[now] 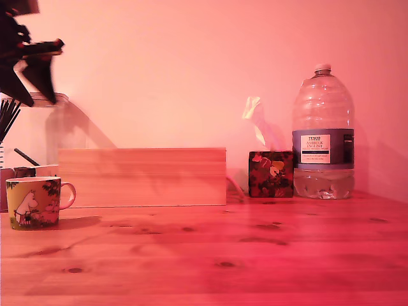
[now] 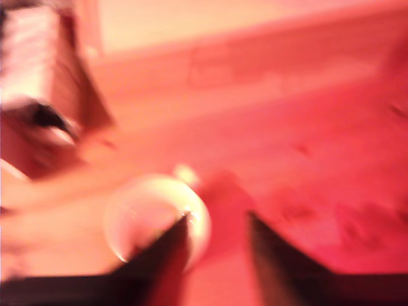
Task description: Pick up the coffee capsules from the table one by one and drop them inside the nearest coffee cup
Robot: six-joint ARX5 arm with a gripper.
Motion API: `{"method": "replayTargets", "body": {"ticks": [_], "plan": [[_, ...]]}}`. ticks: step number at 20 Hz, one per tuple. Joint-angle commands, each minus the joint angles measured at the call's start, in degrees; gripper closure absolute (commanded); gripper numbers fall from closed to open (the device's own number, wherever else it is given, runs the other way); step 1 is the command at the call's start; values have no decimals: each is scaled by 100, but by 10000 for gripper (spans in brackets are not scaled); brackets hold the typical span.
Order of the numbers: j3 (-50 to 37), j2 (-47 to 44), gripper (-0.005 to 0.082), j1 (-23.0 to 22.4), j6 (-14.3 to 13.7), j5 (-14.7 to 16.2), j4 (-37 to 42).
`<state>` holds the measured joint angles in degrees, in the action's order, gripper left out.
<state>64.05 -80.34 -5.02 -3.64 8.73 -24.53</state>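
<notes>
We observe the gripper (image 1: 32, 70) raised at the exterior view's far left, above the coffee cup (image 1: 35, 202) on the table (image 1: 242, 255). In the blurred wrist view its fingers (image 2: 167, 252) stand spread, nothing between them. We see no capsule.
</notes>
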Motion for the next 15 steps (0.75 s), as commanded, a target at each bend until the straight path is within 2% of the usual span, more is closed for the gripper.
{"method": "replayTargets", "body": {"ticks": [1,4,10,15], "plan": [[-293,240,793,-57,-44,33,195],[-887,789,793,-92,-9,103,503],[-2428,2194,793,-116,295,133,1633],[-3254,3298,793,-116,455,129,1845]]}}
